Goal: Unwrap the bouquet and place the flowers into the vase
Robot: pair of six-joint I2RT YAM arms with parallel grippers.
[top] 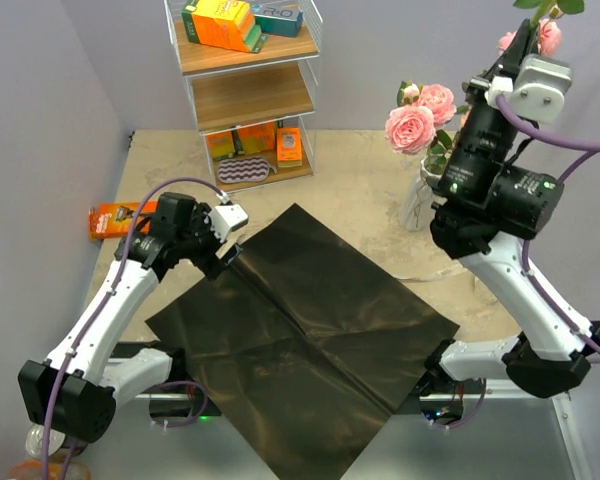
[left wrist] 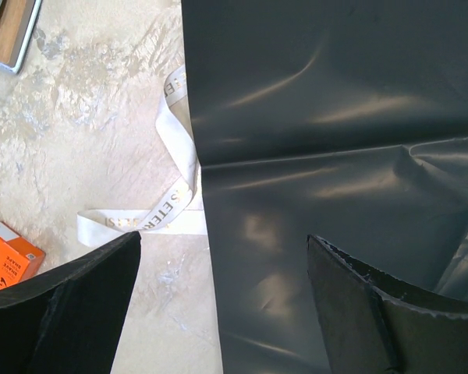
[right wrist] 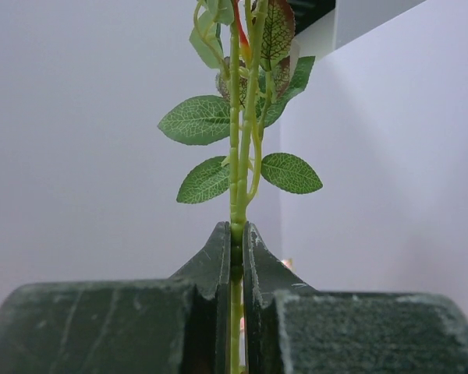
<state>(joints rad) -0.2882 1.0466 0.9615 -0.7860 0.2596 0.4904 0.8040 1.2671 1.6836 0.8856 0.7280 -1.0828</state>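
Black wrapping paper (top: 300,330) lay unfolded and flat on the table (top: 360,190), creased across its middle, and every place below is given from it.

The left gripper (top: 226,256) hovered low over the paper's far-left edge. Its jaws stood wide apart and held nothing. In the wrist view one finger (left wrist: 62,312) sat over bare table just off the paper and the other was over the paper itself. A pale ribbon (left wrist: 171,179) with gold lettering lay looped on the table against that same edge.

The right gripper (top: 522,45) was raised high beyond the paper's far-right edge, clamped tight on the green stem of one flower (right wrist: 235,156). The stem ran straight up between the closed fingers (right wrist: 210,257), with small leaves spreading above them. A pink head (top: 548,35) showed past the gripper in the top view.

The vase (top: 416,205) stood on the table just beyond the paper's far-right edge, partly hidden by the right arm. Pink roses (top: 412,125) already stood in it.

A wire shelf (top: 245,90) stood past the paper's far corner. An orange packet (top: 115,218) lay on the table to the paper's left.
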